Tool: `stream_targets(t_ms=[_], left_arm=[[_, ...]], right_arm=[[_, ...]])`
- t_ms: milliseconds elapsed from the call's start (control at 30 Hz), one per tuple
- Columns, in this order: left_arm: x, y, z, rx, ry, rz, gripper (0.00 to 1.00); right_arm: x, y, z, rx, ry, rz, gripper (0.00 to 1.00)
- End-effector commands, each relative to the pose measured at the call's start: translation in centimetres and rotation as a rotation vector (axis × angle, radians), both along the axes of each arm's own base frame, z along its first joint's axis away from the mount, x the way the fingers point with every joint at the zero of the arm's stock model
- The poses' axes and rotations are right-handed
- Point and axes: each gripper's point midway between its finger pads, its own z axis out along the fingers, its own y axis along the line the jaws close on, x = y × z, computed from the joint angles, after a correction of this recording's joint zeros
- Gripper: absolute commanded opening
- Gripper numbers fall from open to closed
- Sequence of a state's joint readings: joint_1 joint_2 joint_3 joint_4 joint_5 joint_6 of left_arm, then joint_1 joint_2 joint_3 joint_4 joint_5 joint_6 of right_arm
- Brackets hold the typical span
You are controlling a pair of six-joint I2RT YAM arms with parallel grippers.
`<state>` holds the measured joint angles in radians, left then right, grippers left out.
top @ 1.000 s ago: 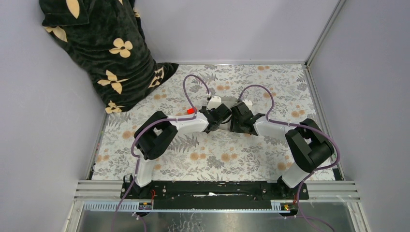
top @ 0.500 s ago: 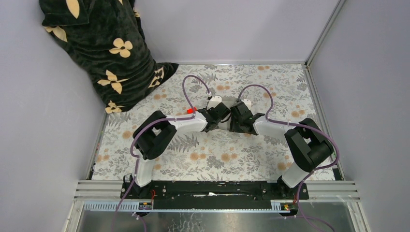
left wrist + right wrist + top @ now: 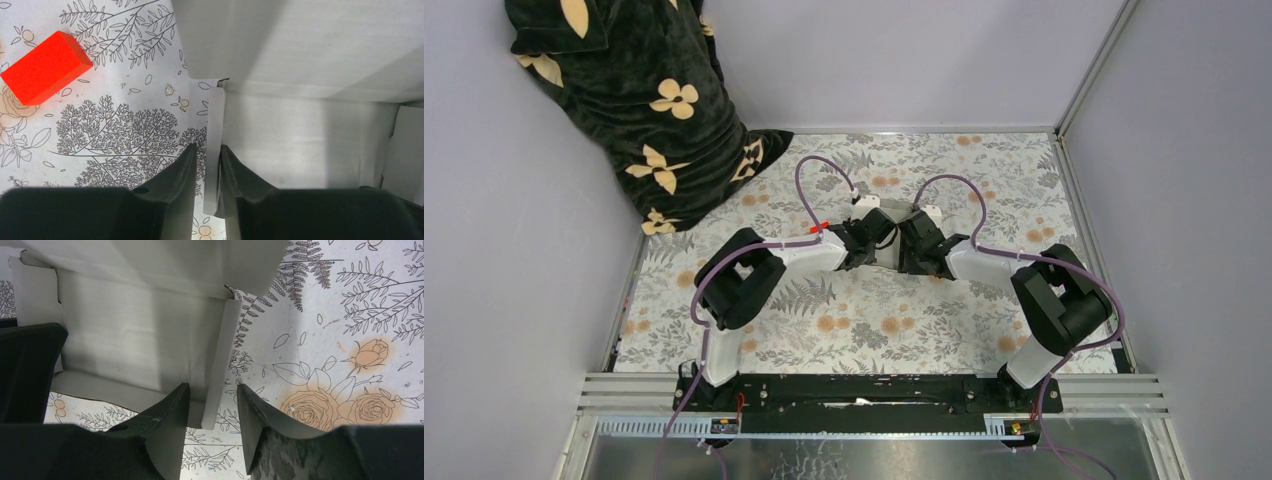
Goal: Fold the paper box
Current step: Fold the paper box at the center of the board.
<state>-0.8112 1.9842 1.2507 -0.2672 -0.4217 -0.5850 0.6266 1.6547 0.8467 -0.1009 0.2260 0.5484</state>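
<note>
The paper box [image 3: 300, 125] [image 3: 894, 218] is white cardboard, partly folded, with its walls raised, and it lies mid-table between both grippers. My left gripper [image 3: 206, 146] stands slightly open around the box's upright left side flap [image 3: 215, 120], and the right finger presses against it. My right gripper [image 3: 212, 385] straddles the right side flap [image 3: 222, 355] and stands open, with a gap on each side. Seen from the right wrist, the box's inner panel [image 3: 135, 340] is pale grey. From above, the arms hide most of the box.
A small red block [image 3: 45, 67] lies on the floral cloth left of the box and beside the left wrist [image 3: 821, 227]. A dark flowered blanket [image 3: 644, 100] fills the far left corner. Grey walls and metal rails close in the table [image 3: 874, 330].
My left gripper has partly closed around the left flap. Only the left wrist has shifted slightly. The right jaws keep the same width.
</note>
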Motion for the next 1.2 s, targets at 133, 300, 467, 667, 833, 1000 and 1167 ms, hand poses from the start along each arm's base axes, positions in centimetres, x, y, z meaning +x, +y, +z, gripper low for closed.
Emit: stream_targets(t_ms=[133,300,467,667,833,1000,1167], left_arm=[[-1.4,0.6,-1.7,-0.004,0.064,-0.019,0.51],[-1.2,0.5,-1.2,-0.024,0.054,-0.021,0.53],[-1.2,0.1,-0.9,-0.076,0.051,-0.034,0.56],[-1.1,-0.3,-0.6,-0.092,0.044,-0.045,0.51],[-0.8,0.7,-0.6,-0.019,0.041,-0.022,0.37],[-0.8,0.3,-0.1,-0.053,0.028,-0.029,0.45],[-0.6,0.3,0.0,-0.057,0.02,-0.023,0.52]], right_arm=[[-5.2,-1.4,-4.2,-0.09,0.219,0.049,0.47],[-5.1,-1.3,-4.3,-0.091,0.221,0.052,0.47],[-5.1,-1.3,-4.3,-0.091,0.224,0.053,0.47],[-5.1,-1.3,-4.4,-0.091,0.226,0.053,0.47],[-5.1,-1.2,-4.5,-0.092,0.23,0.057,0.47],[-5.1,-1.2,-4.5,-0.092,0.232,0.06,0.47],[-5.2,-1.2,-4.6,-0.091,0.233,0.061,0.47]])
